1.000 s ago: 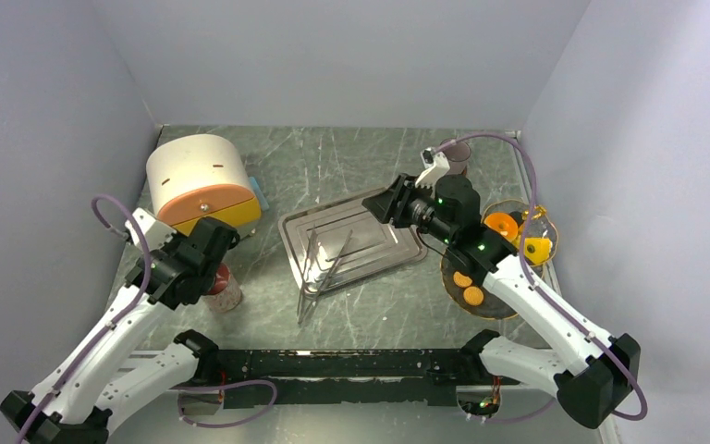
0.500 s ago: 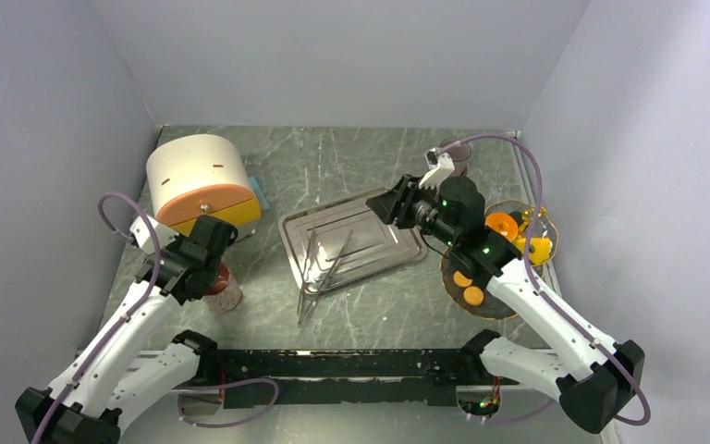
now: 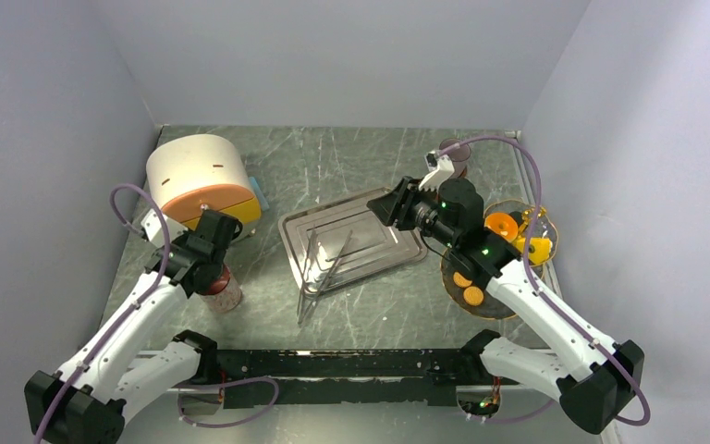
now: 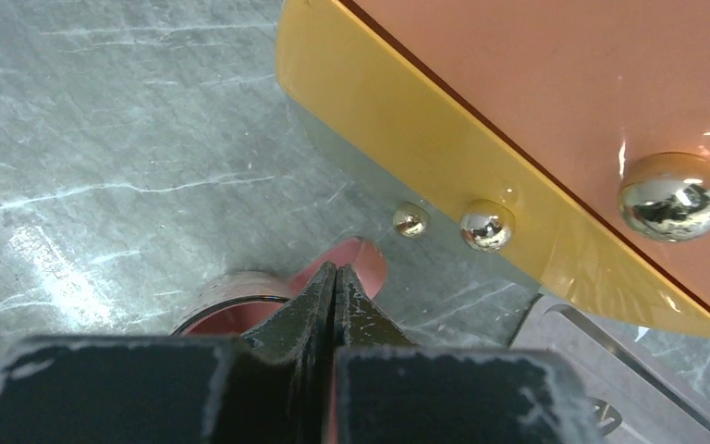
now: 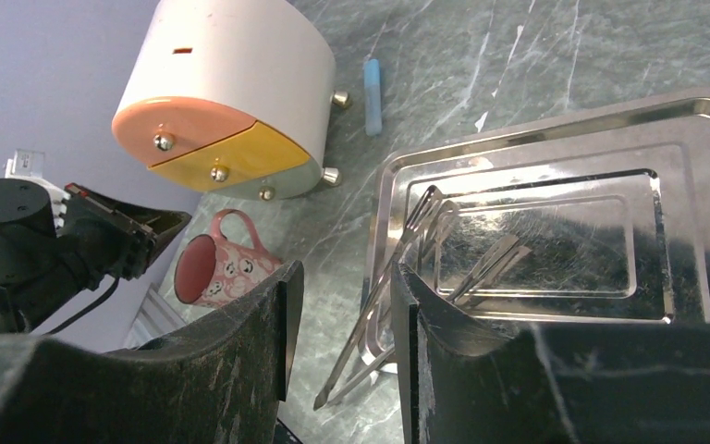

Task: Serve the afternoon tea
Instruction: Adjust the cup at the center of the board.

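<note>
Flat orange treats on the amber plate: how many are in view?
2. One flat orange round treat lies on the transparent amber plate beside the right arm; the second lies just nearer. The arm may hide others.

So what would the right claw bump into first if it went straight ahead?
Most likely the cream rounded cabinet with the orange and yellow drawers: in the top view it lies roughly in line with the right gripper's open fingers, which point nearly level. Depth is hard to judge, but it would pass well above the steel tray.
</note>
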Robot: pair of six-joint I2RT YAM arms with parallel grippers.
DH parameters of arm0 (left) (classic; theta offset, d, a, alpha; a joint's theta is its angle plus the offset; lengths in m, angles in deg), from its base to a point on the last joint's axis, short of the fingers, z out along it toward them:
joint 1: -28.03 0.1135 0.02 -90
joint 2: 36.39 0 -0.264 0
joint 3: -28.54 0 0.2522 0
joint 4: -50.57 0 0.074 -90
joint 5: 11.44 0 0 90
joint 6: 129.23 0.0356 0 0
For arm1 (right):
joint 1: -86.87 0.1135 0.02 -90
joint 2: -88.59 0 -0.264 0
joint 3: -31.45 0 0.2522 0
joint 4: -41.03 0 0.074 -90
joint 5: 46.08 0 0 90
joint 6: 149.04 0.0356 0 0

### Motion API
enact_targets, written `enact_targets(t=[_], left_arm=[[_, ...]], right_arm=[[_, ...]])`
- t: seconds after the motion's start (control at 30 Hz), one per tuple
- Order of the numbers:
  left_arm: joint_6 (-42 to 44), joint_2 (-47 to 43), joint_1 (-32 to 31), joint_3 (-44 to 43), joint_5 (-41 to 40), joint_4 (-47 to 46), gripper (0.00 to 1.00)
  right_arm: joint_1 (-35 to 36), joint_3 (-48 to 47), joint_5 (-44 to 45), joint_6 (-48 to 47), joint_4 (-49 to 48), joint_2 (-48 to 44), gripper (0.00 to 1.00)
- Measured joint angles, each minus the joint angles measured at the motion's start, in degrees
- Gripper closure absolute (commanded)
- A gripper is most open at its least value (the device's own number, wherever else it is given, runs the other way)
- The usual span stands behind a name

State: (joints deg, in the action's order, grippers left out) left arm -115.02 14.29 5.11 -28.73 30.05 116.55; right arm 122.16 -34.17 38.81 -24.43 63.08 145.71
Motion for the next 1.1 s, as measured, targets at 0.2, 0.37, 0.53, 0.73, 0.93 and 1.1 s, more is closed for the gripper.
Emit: enact_targets(t=[0.2,0.37,0.53,0.73,0.93,1.1], left_arm=[[0.2,1.2,0.5,1.2,0.3,-1.7,0.95],[0.4,1.6,1.2,2.3,1.1,-2.2,0.95],[0.9,3.3,1.5,2.4,2.3,-2.5,0.95],[2.5,3.3,1.5,2.3,3.8,-3.1,0.95],[3.6,2.1,1.6,2.3,6.1,-3.7,0.95],[4.9,-0.1,1.6,2.3,8.0,-3.6,0.95]], right_arm=[[0.0,0.4,0.1,-0.2,0.0,-0.6,0.57],[0.0,0.5,0.5,-0.5,0.2,-0.8,0.57],[0.0,0.5,0.6,-0.9,0.2,-0.7,0.57],[0.0,0.5,0.6,-1.0,0.1,-0.2,0.57],[0.0,0.5,0.5,-1.0,0.1,0.5,0.57],[0.0,0.5,0.6,-1.0,0.1,0.6,0.57]])
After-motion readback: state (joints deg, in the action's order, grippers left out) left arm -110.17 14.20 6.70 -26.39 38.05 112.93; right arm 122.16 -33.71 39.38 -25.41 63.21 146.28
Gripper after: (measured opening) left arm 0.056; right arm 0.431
